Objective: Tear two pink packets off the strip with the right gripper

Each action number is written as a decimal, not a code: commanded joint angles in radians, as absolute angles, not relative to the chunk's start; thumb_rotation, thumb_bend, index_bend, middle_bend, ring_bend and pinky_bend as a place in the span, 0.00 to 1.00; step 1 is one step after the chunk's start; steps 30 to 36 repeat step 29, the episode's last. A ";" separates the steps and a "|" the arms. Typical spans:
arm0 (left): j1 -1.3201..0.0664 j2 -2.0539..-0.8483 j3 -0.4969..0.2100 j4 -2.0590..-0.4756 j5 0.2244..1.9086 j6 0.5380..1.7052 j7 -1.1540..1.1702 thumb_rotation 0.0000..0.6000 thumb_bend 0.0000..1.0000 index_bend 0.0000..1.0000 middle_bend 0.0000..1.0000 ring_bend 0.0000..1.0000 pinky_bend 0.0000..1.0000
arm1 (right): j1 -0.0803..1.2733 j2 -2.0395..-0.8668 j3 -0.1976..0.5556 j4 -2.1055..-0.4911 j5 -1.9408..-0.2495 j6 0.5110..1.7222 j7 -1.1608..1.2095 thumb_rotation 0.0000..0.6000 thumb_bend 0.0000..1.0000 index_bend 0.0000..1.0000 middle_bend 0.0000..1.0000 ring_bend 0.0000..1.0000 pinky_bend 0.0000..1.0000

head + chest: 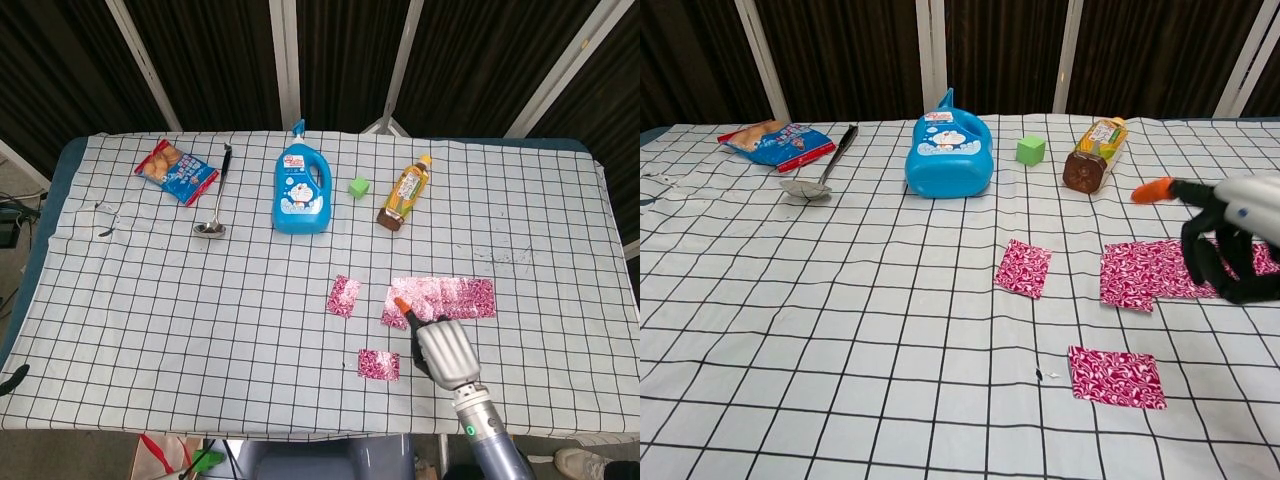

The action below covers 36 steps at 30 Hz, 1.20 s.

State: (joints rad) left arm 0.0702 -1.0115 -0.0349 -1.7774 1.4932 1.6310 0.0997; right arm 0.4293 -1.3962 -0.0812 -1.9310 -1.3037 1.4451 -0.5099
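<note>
— Head view: where are the packets?
— Two torn pink packets (343,296) (379,364) lie apart on the surface (200,300). The pink strip (445,298) lies right of them; the right hand (443,350) overlaps its left end.
— Chest view: fingers?
— Raised above the strip (1160,268), the right hand (1230,235) has its dark fingers (1200,260) spread and hanging down, holding nothing. The near packet (1116,377) lies well apart, below.

Head view high, looking steeply down on the whole table (120,300), chest view low, nearer (same tabletop shared)
</note>
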 commanded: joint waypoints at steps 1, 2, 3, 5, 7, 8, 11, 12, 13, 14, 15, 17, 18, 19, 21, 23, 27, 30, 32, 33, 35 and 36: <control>0.069 -1.012 -0.033 -1.778 1.497 1.630 0.102 1.00 0.28 0.14 0.00 0.00 0.08 | 0.347 -1.259 -0.073 -1.943 -1.361 1.538 -0.359 1.00 0.60 0.04 0.17 0.28 0.21; 0.069 -1.013 -0.032 -1.779 1.499 1.630 0.103 1.00 0.28 0.14 0.00 0.00 0.08 | 0.331 -1.233 -0.090 -1.934 -1.379 1.549 -0.342 1.00 0.58 0.03 0.16 0.26 0.20; 0.068 -1.014 -0.031 -1.779 1.502 1.630 0.105 1.00 0.28 0.14 0.00 0.00 0.08 | 0.313 -1.210 -0.110 -1.918 -1.399 1.563 -0.331 1.00 0.58 0.03 0.15 0.25 0.19; 0.068 -1.015 -0.030 -1.779 1.505 1.629 0.111 1.00 0.27 0.14 0.00 0.00 0.08 | 0.285 -1.181 -0.144 -1.879 -1.444 1.588 -0.313 1.00 0.56 0.02 0.15 0.24 0.19; 0.068 -1.017 -0.029 -1.780 1.507 1.629 0.117 1.00 0.27 0.14 0.00 0.00 0.08 | 0.250 -1.154 -0.176 -1.808 -1.505 1.631 -0.277 1.00 0.54 0.02 0.15 0.24 0.19; 0.068 -1.017 -0.029 -1.781 1.507 1.629 0.119 1.00 0.27 0.14 0.00 0.00 0.08 | 0.230 -1.149 -0.182 -1.778 -1.519 1.657 -0.258 1.00 0.52 0.02 0.15 0.24 0.19; 0.070 -1.018 -0.028 -1.782 1.507 1.632 0.125 1.00 0.28 0.14 0.00 0.00 0.08 | 0.172 -1.137 -0.190 -1.711 -1.535 1.725 -0.191 1.00 0.52 0.02 0.15 0.23 0.18; 0.070 -1.018 -0.028 -1.782 1.507 1.633 0.127 1.00 0.28 0.14 0.00 0.00 0.08 | 0.156 -1.133 -0.190 -1.695 -1.534 1.743 -0.168 1.00 0.52 0.02 0.14 0.23 0.18; 0.071 -1.018 -0.028 -1.782 1.506 1.633 0.127 1.00 0.27 0.14 0.00 0.00 0.08 | 0.141 -1.128 -0.189 -1.679 -1.533 1.759 -0.146 1.00 0.52 0.02 0.14 0.22 0.17; 0.071 -1.019 -0.028 -1.783 1.506 1.634 0.127 1.00 0.27 0.14 0.00 0.00 0.08 | 0.129 -1.121 -0.187 -1.666 -1.530 1.771 -0.131 1.00 0.51 0.02 0.13 0.22 0.16; 0.071 -1.019 -0.028 -1.783 1.506 1.635 0.127 1.00 0.27 0.14 0.00 0.00 0.08 | 0.121 -1.112 -0.186 -1.655 -1.531 1.776 -0.123 1.00 0.50 0.02 0.13 0.21 0.16; 0.072 -1.020 -0.028 -1.782 1.510 1.638 0.127 1.00 0.28 0.14 0.00 0.00 0.08 | 0.108 -1.096 -0.181 -1.641 -1.536 1.790 -0.117 1.00 0.46 0.02 0.12 0.20 0.15; 0.072 -1.020 -0.027 -1.781 1.513 1.639 0.127 1.00 0.28 0.14 0.00 0.00 0.08 | 0.102 -1.090 -0.179 -1.638 -1.537 1.794 -0.116 1.00 0.45 0.02 0.12 0.19 0.14; 0.073 -1.021 -0.026 -1.780 1.517 1.642 0.127 1.00 0.28 0.14 0.00 0.00 0.08 | 0.098 -1.083 -0.181 -1.637 -1.540 1.792 -0.117 1.00 0.43 0.02 0.12 0.19 0.14; 0.076 -1.022 -0.024 -1.777 1.523 1.649 0.129 1.00 0.28 0.14 0.00 0.00 0.08 | 0.093 -1.065 -0.185 -1.642 -1.542 1.781 -0.115 1.00 0.43 0.02 0.12 0.19 0.14; 0.079 -1.023 -0.023 -1.774 1.527 1.655 0.130 1.00 0.27 0.14 0.00 0.00 0.08 | 0.091 -1.050 -0.185 -1.645 -1.547 1.768 -0.108 1.00 0.42 0.02 0.12 0.19 0.14; 0.075 -1.027 -0.024 -1.768 1.535 1.654 0.128 1.00 0.27 0.14 0.00 0.00 0.08 | 0.090 -1.039 -0.182 -1.650 -1.554 1.742 -0.108 1.00 0.42 0.02 0.12 0.19 0.14; 0.070 -1.030 -0.024 -1.761 1.545 1.650 0.128 1.00 0.27 0.14 0.00 0.00 0.08 | 0.090 -1.037 -0.183 -1.653 -1.559 1.723 -0.112 1.00 0.42 0.02 0.12 0.19 0.14; 0.070 -1.030 -0.024 -1.761 1.545 1.650 0.128 1.00 0.27 0.14 0.00 0.00 0.08 | 0.090 -1.037 -0.183 -1.653 -1.559 1.723 -0.112 1.00 0.42 0.02 0.12 0.19 0.14; 0.070 -1.030 -0.024 -1.761 1.545 1.650 0.128 1.00 0.27 0.14 0.00 0.00 0.08 | 0.090 -1.037 -0.183 -1.653 -1.559 1.723 -0.112 1.00 0.42 0.02 0.12 0.19 0.14; 0.070 -1.030 -0.024 -1.761 1.545 1.650 0.128 1.00 0.27 0.14 0.00 0.00 0.08 | 0.090 -1.037 -0.183 -1.653 -1.559 1.723 -0.112 1.00 0.42 0.02 0.12 0.19 0.14; 0.070 -1.030 -0.024 -1.761 1.545 1.650 0.128 1.00 0.27 0.14 0.00 0.00 0.08 | 0.090 -1.037 -0.183 -1.653 -1.559 1.723 -0.112 1.00 0.42 0.02 0.12 0.19 0.14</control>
